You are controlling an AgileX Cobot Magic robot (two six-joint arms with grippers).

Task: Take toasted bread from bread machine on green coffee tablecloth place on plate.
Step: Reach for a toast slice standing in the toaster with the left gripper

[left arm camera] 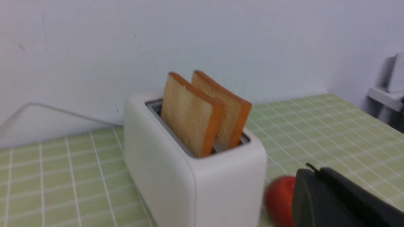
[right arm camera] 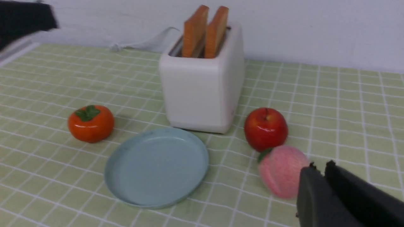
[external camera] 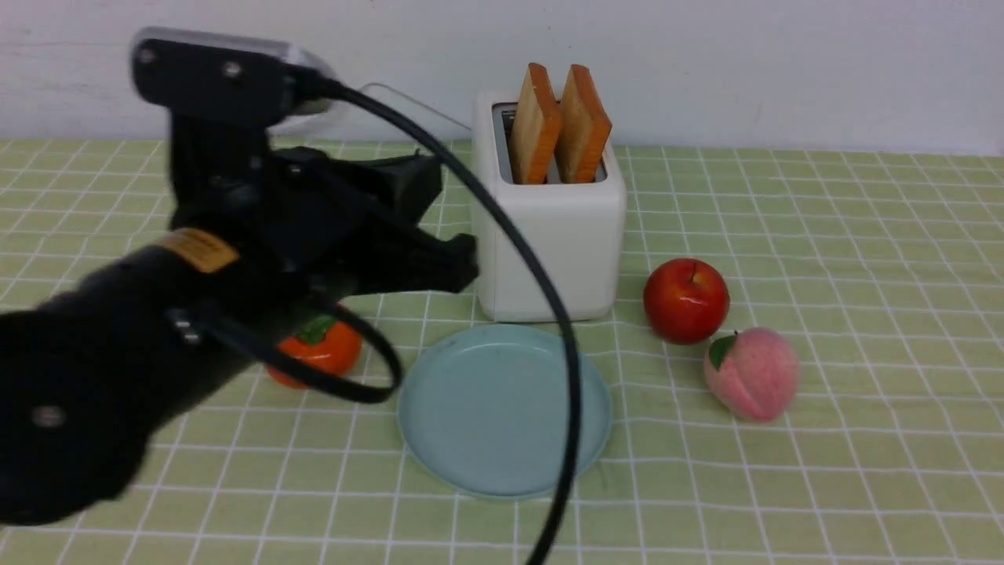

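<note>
your left gripper (external camera: 469,265) is clenched empty near the bread machine (external camera: 549,243), by the far edge of the tablecloth (external camera: 863,235); toasted bread (external camera: 558,125) stands in both slots. right gripper (right arm camera: 320,167) pinched together, empty.

Open air above the bread machine (external camera: 549,235); left gripper (external camera: 468,264) hangs just off its left flank; apple (external camera: 685,300) near its right; plate (external camera: 486,416) lying before it.

Staged kitchen setup: toaster (external camera: 549,243), plate (external camera: 502,416)
</note>
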